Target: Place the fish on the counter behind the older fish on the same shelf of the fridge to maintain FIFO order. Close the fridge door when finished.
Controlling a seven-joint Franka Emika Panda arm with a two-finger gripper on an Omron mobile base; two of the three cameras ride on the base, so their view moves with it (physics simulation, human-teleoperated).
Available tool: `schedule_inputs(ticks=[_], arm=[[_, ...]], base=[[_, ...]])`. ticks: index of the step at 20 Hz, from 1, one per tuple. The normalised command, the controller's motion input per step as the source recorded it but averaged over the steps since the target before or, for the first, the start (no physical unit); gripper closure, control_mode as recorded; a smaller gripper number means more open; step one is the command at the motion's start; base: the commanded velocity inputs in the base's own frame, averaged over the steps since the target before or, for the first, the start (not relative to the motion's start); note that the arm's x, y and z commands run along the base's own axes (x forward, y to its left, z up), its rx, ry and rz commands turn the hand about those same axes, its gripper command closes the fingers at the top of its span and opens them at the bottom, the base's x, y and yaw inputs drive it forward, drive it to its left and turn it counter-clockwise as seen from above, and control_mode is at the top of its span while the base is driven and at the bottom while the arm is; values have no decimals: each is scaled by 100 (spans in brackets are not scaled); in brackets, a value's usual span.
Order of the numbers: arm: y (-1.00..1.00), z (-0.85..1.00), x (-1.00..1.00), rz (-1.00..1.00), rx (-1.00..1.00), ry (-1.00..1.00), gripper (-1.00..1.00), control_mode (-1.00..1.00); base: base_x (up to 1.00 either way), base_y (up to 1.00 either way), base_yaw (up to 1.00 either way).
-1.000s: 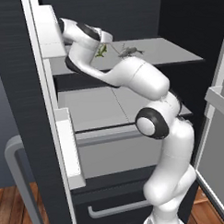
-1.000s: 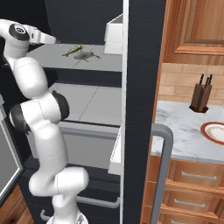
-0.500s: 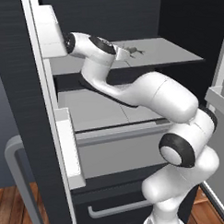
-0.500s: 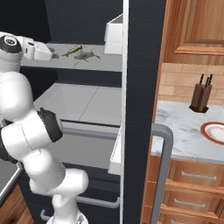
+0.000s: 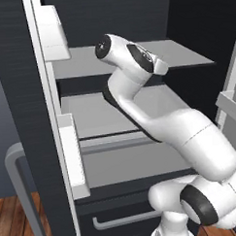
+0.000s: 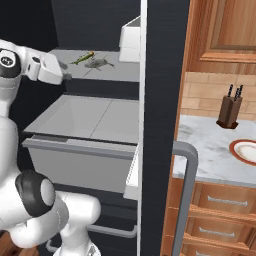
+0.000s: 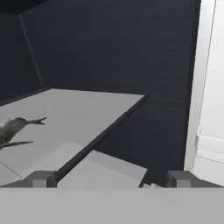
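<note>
Gripper [image 7: 112, 178]: seen in the hand view with its two dark fingers [image 7: 43, 178] spread wide apart at the bottom edge; nothing is held between them. In the right base view the gripper [image 6: 66, 76] is seen at the front left edge of the upper shelf.
Shelf [image 7: 83, 109]: a flat pale grey panel seen just past the fingertips, running away ahead and to the left of them; its dark front edge is seen cutting diagonally between the two fingers.
Older fish [image 7: 13, 131]: the dull grey one, laid on the shelf ahead of the left finger and cut off by the left edge of the hand view; its tail is pointed toward the middle. In the right base view the older fish [image 6: 100, 63] is seen just to the right of the fingers, about midway back on the shelf.
Fish [image 6: 82, 58]: the greenish-yellow one, laid on the same shelf just beside the grey one, to its left as seen from the open front and apart from the fingers.
Fridge [image 5: 135, 17]: black inside walls are seen beyond the shelf; both doors are stood open.
Door bin [image 6: 131, 39]: white, seen beyond and right of the fingers.
Counter [image 6: 210, 150]: veined marble, well off to the right of the fingers, past the door.
Knife block [image 6: 230, 110]: set on the counter.
Plate [image 6: 245, 151]: set on the counter, near the block.
</note>
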Motion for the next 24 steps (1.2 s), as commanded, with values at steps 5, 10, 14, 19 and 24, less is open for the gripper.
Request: schedule_inputs(ticks=[5,10,14,19,24], arm=[[-48,3,-100,2,8,0,-100,-100],[-15,0,-79,17,6,1,-100,-100],[5,0,-7,29,1,15,-100,-100],[0,-22,9,31,-2,8,-100,-100],[1,-4,-4,3,-1,0,-100,100]], base=[[0,0,0],[0,0,0],[0,0,0],[0,0,0],[-70,3,3]])
